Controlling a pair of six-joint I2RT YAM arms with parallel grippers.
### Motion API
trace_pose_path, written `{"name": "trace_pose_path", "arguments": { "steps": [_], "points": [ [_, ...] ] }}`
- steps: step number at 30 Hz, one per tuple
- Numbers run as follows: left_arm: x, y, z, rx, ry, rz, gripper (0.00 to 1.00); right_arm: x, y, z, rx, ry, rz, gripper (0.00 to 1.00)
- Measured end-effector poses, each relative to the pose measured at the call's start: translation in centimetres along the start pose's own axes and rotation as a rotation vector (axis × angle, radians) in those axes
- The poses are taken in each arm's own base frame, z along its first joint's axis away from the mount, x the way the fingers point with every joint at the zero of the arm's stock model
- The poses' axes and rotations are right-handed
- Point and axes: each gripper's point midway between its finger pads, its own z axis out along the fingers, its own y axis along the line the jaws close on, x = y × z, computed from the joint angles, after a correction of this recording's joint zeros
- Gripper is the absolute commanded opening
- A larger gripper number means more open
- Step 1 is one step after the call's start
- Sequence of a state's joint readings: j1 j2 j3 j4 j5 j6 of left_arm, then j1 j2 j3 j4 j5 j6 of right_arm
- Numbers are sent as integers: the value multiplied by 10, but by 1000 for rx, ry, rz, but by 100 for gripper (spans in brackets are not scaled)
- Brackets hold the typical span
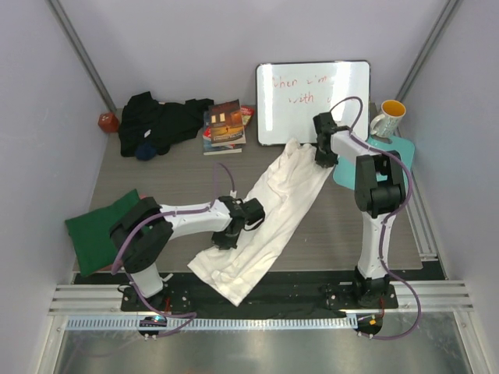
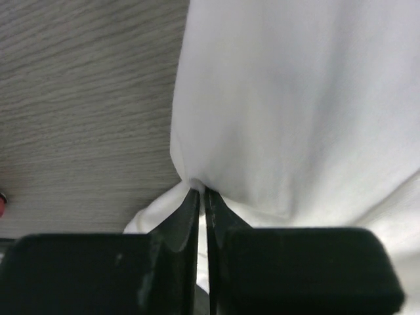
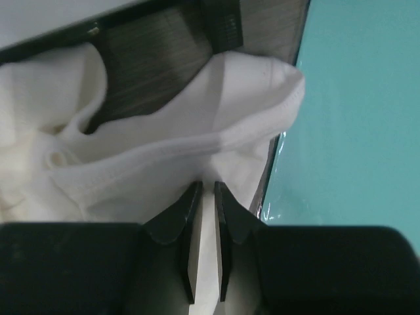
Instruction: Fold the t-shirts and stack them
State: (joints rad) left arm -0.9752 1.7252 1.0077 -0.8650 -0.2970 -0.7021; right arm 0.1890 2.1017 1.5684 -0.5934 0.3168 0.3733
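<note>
Bright, even overhead light, soft shadows. Sharp from above; blurred close up in wrist views, washed out on white t-shirt (image 2: pixel 295 98).

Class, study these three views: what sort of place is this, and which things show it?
Most likely a robotics lab test cell: two robot arms bolted to a metal rail, plain walls closing in the table, and props like a whiteboard and mug beside the white t-shirt.
</note>
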Motion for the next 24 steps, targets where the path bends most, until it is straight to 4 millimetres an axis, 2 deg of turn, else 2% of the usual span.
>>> {"name": "trace_pose_path", "arguments": {
  "steps": [3, 10, 14, 19, 24],
  "points": [
    [2, 0, 1, -12, 5, 14, 0, -4, 6, 7, -2, 10, -10, 9],
    [8, -3, 2, -38, -22, 56, 0, -1, 10, 7, -9, 22, -31, 5],
    [19, -7, 0, -59, -47, 100, 0, 1, 15, 6, -16, 20, -55, 4],
    [33, -11, -3, -77, -69, 138, 0, 11, 40, -2, -45, 13, -117, 4],
    [46, -15, -8, -65, -85, 145, 0, 14, 77, -7, -81, -6, -189, 4]
  ]
}}
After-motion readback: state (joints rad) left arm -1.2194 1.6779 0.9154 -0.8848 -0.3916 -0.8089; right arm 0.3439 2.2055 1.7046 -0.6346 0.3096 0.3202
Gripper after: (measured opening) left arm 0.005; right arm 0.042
